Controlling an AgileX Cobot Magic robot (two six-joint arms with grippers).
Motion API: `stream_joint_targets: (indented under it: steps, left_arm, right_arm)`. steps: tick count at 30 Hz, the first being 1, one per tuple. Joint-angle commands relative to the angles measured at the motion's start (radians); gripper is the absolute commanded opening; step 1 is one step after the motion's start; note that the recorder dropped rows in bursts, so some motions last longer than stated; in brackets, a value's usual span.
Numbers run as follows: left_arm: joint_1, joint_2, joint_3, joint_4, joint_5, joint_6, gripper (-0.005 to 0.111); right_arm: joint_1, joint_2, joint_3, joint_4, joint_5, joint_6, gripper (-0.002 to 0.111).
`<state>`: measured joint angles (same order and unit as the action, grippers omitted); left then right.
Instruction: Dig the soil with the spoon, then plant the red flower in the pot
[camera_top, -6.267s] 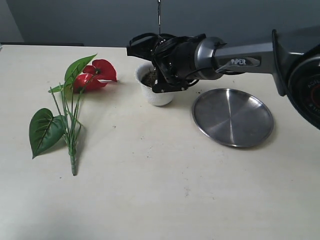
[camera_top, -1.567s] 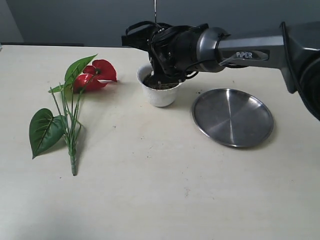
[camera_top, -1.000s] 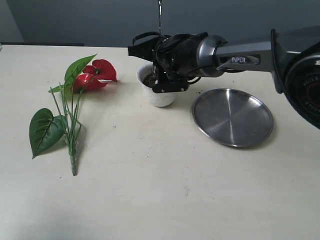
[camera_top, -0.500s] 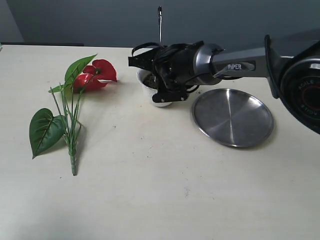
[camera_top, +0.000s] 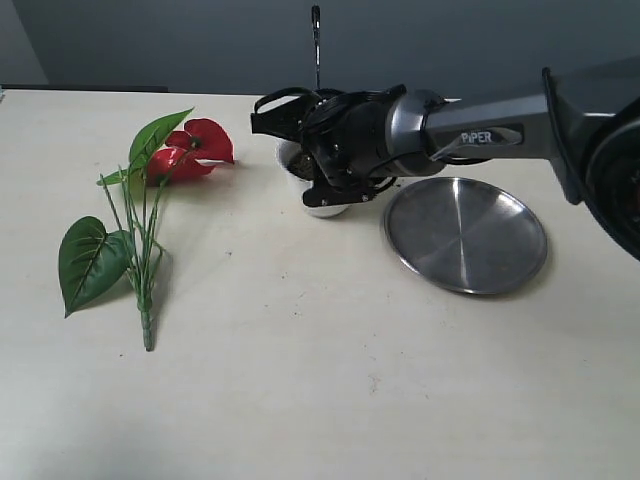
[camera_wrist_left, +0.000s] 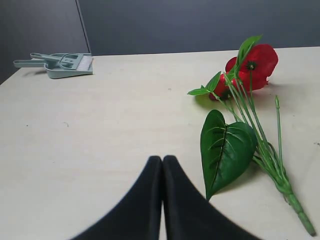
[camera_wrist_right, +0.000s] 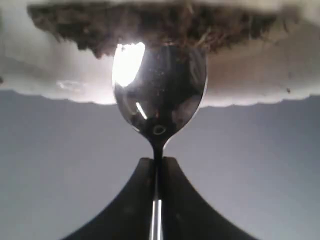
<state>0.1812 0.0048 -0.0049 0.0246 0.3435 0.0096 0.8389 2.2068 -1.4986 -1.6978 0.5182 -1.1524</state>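
Exterior view, right arm (camera_top: 470, 122) extended over pot (camera_top: 318, 207), spoon (camera_top: 316, 50) held upright

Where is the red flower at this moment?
In the exterior view the red flower lies flat on the left of the table, left of the pot and apart from it.

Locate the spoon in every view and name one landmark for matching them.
Exterior view: the spoon shows as a thin handle standing upright above the right gripper, over the pot.
Left wrist view: not in it.
Right wrist view: the spoon's bowl fills the middle, its handle clamped between the fingers, its tip at the soil.
Shared landmark: the white pot, seen in the exterior and right wrist views only.
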Motion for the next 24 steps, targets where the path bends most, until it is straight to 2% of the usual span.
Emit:
stream_joint_targets:
  steps: [1, 24]
  left_arm:
    - [-0.005, -0.005, 0.005, 0.003, -0.009, -0.002, 0.000]
    - [-0.005, -0.005, 0.005, 0.003, -0.009, -0.002, 0.000]
  right_arm:
    - [0.002, -0.039, 0.002, -0.038, 0.013, 0.001, -0.001]
    - [-0.047, 0.048, -0.091, -0.047, -0.029, 0.001, -0.001]
